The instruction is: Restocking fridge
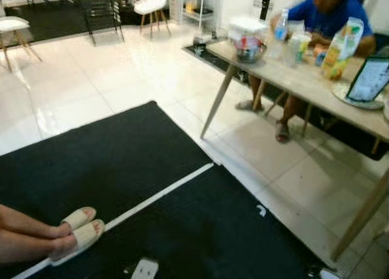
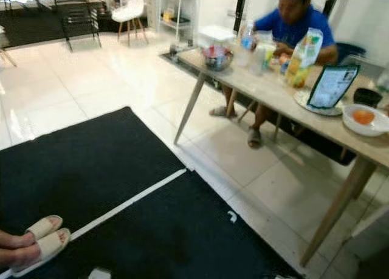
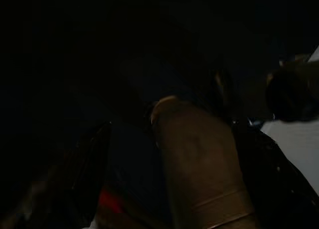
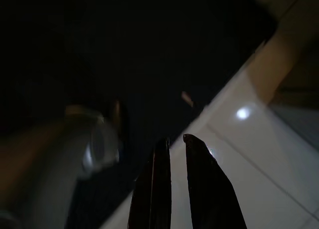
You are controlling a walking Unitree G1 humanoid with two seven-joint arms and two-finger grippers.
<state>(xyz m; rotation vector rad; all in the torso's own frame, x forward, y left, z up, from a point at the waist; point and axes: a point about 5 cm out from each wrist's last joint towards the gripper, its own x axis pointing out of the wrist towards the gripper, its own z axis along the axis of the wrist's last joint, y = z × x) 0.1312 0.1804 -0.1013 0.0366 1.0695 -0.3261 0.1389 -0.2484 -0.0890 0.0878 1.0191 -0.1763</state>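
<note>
Hanging low over the floor, the right gripper (image 4: 173, 139) held its two black fingers nearly together, a thin slit between the tips and nothing in it. Below those tips ran the edge where a black mat (image 4: 149, 49) met white floor tiles (image 4: 259, 154), and a pale wooden table leg (image 4: 279, 59) stood further out past the tips.

The left wrist view was very dark; a brownish rounded shape (image 3: 199, 159) lay ahead of the left gripper, and I cannot tell whether that gripper was apart or together.

From the head views, a wooden table (image 2: 285, 96) stood ahead and to the robot's right, well away from both arms. On it were a metal bowl (image 2: 217, 57), a water bottle (image 2: 246, 36), a yellow-green packet (image 2: 302, 57), a standing dark green packet and a white bowl (image 2: 364, 118) with something orange inside. A person in a blue shirt (image 2: 295, 24) sat behind it. A person's sandalled feet (image 1: 79, 230) rested on the mat at the robot's left. No fridge could be made out.
</note>
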